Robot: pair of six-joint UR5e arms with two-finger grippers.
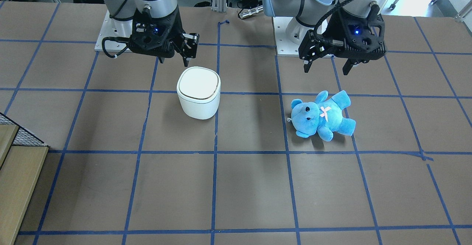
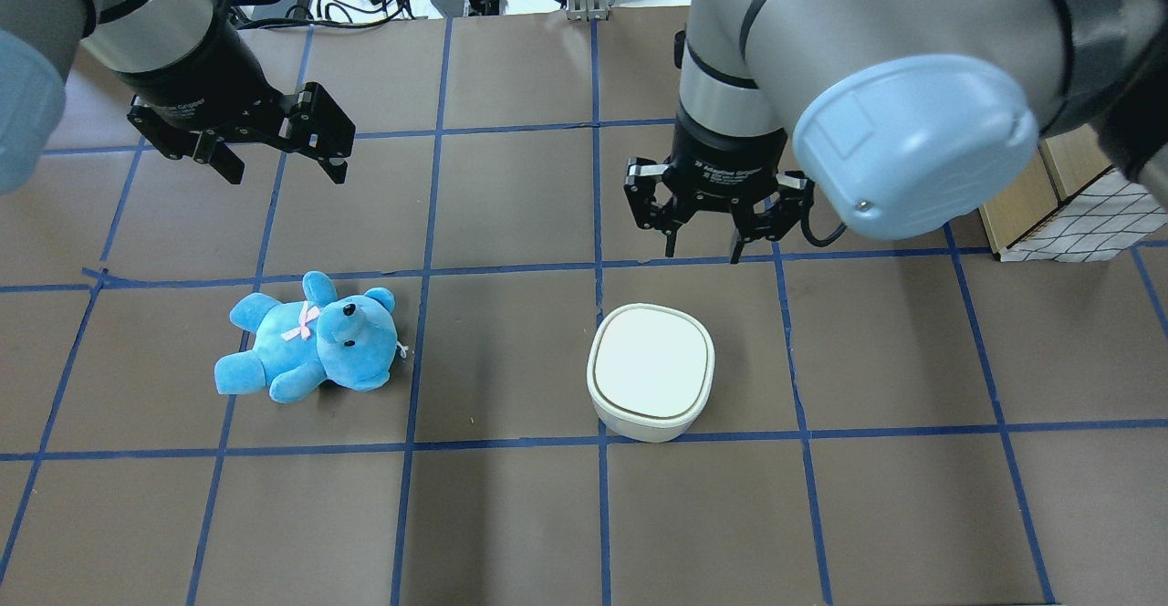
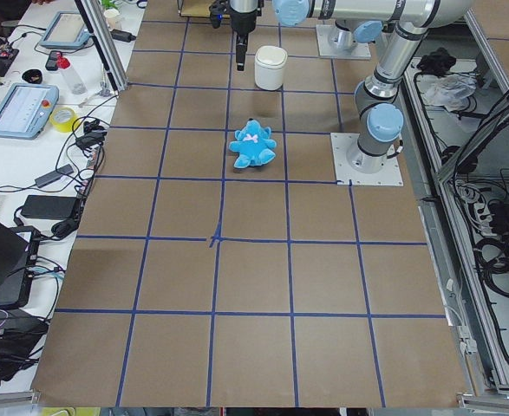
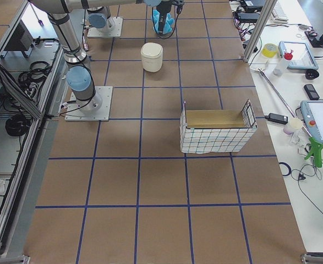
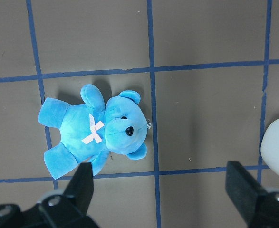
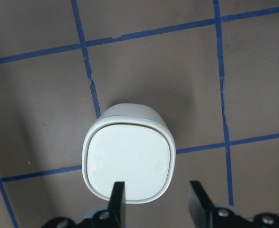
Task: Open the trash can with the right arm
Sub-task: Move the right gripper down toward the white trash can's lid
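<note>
From my remote seat, I judged the job to be in its approach step, with nothing yet done to the lid. The trash can (image 2: pixel 651 370) stood upright on the bench (image 2: pixel 511 515), its flat lid shut and level with the thin dark rim line. In the overhead view the right end effector (image 2: pixel 703 248) hung above the bench at roughly 12 to 1 o'clock of the can, clear of it, fingers spread apart with nothing between them. Its wrist camera showed the can's lid at the middle of the picture, the two fingertips (image 6: pixel 118 194) framing the edge at 6 o'clock. I could not tell from any view which side carried the hinge. The next move, as I read it, called for shifting the right arm over the can, then lowering it to catch or press the lid's free edge, gently, since so light a bin could slide or tip. The left end effector (image 2: pixel 285 168) waited well apart, its fingers also spread and empty, above the blue teddy bear (image 2: pixel 310 337) lying at 9 o'clock of the can.
</note>
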